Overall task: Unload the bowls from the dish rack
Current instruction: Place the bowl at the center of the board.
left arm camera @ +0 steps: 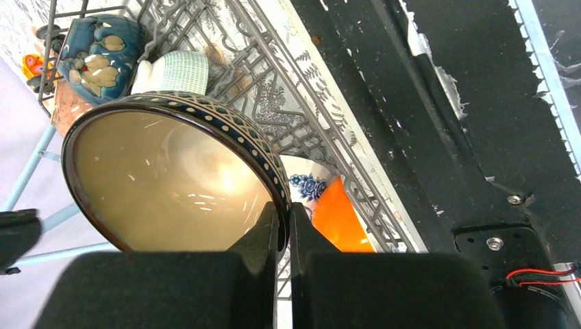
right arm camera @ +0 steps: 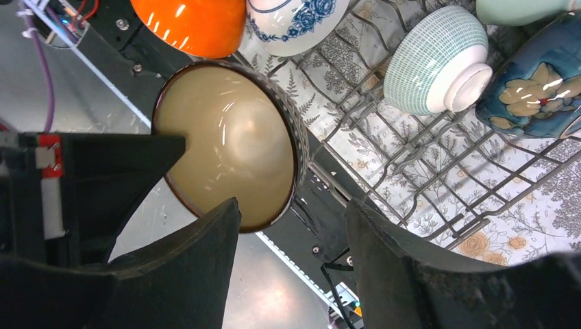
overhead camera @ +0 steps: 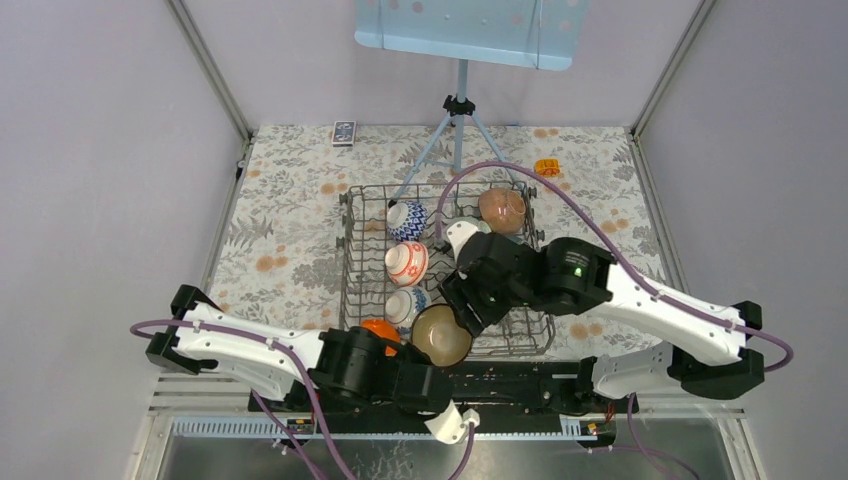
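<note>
The grey wire dish rack (overhead camera: 520, 335) stands mid-table. My left gripper (overhead camera: 432, 360) is shut on the rim of a dark brown bowl with a tan inside (overhead camera: 441, 335), held tilted at the rack's near edge. In the left wrist view its fingers (left arm camera: 267, 229) pinch that bowl's rim (left arm camera: 164, 178). My right gripper (overhead camera: 466, 305) is open just above the same bowl (right arm camera: 226, 144), its jaws (right arm camera: 293, 209) apart and empty. Still in the rack are an orange bowl (overhead camera: 380, 330), blue-and-white bowls (overhead camera: 407, 220), a red-and-white bowl (overhead camera: 406, 263), a brownish bowl (overhead camera: 501, 210) and a green-checked bowl (right arm camera: 435, 62).
A blue-grey tripod stand (overhead camera: 458, 130) with a pale blue board (overhead camera: 470, 30) stands behind the rack. A small box (overhead camera: 343, 133) and an orange toy (overhead camera: 546, 167) lie on the flowered cloth at the back. The black base strip (left arm camera: 438, 137) runs along the near edge.
</note>
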`<state>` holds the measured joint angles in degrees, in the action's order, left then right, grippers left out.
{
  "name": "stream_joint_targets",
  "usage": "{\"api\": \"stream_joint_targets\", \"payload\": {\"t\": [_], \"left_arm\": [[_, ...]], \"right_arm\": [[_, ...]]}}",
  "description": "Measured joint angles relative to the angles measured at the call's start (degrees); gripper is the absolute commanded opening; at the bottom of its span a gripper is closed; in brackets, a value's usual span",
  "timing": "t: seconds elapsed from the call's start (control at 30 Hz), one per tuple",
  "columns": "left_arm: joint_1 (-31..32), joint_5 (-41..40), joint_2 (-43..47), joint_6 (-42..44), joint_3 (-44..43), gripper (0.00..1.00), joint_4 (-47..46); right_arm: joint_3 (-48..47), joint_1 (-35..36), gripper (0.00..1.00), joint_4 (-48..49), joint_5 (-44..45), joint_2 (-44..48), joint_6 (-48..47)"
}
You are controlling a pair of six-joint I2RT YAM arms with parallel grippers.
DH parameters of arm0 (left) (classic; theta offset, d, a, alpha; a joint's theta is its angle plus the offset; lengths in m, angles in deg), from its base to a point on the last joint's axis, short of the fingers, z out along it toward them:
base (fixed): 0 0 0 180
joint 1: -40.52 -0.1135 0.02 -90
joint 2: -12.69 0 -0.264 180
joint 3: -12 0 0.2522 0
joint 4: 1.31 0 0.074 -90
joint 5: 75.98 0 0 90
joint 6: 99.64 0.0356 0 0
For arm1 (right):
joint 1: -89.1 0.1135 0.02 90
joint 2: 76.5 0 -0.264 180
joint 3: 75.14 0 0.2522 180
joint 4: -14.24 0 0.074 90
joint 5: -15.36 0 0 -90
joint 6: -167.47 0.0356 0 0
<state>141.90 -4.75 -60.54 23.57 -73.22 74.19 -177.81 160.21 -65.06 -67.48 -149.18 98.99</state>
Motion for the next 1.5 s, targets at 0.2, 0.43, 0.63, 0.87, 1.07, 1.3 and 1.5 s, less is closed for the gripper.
{"api": "stream_joint_targets", "payload": {"t": [0.2, 0.43, 0.63, 0.87, 1.07, 1.3, 1.5], "left_arm": [[1.03, 0.04, 0.00, -0.52, 0.00, 0.00, 0.02], [1.66, 0.28, 0.70, -1.55, 0.04, 0.00, -0.04], [1.73, 0.31, 2.01, -2.21, 0.22, 0.00, -0.11], [1.88, 0.31, 2.27, -2.84, 0.76, 0.00, -0.15], [2.01, 0.31, 2.45, -3.23, 0.92, 0.00, -0.70], [2.03, 0.31, 3.13, -3.28, 2.84, 0.00, -1.90], [2.14, 0.46, 3.65, -4.39, 3.39, 0.00, -2.82]], "right_arm": [[1.29, 1.81, 0.58, 0.46, 3.08, -2.32, 1.42], [1.84, 3.43, 0.53, 0.72, 4.33, -3.50, 2.43], [2.47, 4.55, 0.48, 0.76, 4.39, -4.39, 2.99], [3.41, 5.16, 0.42, 0.85, 5.46, -5.22, 3.61], [3.41, 5.42, 0.38, 1.66, 5.77, -6.10, 3.85], [3.39, 5.66, 0.18, 2.03, 5.90, -7.08, 4.04], [3.39, 5.70, 0.00, 2.01, 8.44, -8.20, 5.35]]}}
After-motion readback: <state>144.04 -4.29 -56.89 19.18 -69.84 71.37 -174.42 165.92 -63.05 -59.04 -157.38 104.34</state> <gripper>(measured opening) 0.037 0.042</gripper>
